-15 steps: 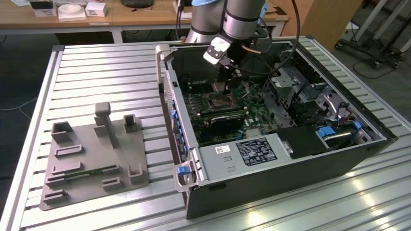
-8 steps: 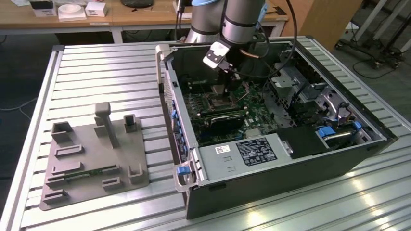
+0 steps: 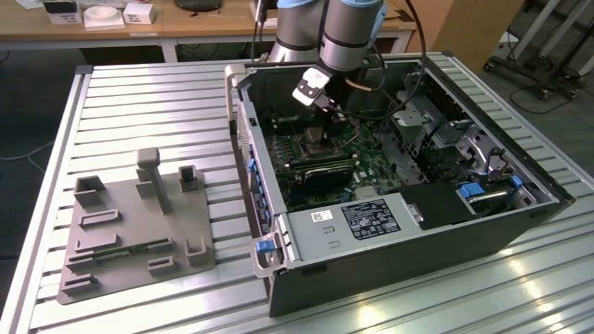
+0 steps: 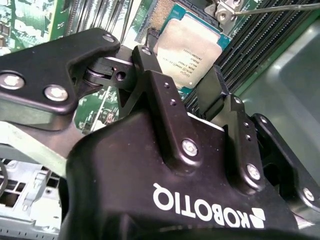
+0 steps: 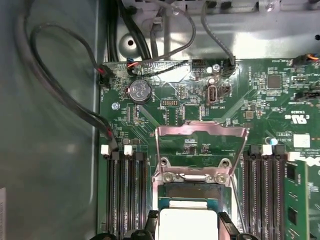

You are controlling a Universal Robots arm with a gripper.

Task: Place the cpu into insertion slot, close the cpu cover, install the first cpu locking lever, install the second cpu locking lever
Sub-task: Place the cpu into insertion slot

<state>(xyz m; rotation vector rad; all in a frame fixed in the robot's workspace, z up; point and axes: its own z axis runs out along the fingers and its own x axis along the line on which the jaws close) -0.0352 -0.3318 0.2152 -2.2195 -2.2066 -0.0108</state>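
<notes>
The gripper (image 4: 179, 66) is closed on the cpu (image 4: 192, 45). In both wrist views its two black fingers (image 4: 159, 85) bear against two opposite edges of the chip. The chip lies flat between them with its metal top towards the cameras.

The chip is close to square, so it has no real long axis; what counts is how it sits over the slot (image 5: 187, 191). It lies straight ahead of the fingertips and above the slot, but the two are not yet in register. In the second wrist view a strip of gold contacts shows past one edge of the chip. In the first wrist view a dark band of slot shows between the chip and the hinge of the cover (image 5: 202, 131). I cannot tell for sure whether the chip has touched down; it looks held just above.

The cover stands open beyond the slot, apart from the chip. In the exterior view the arm reaches into the open case (image 3: 418, 254) at upper middle of the frame.
</notes>
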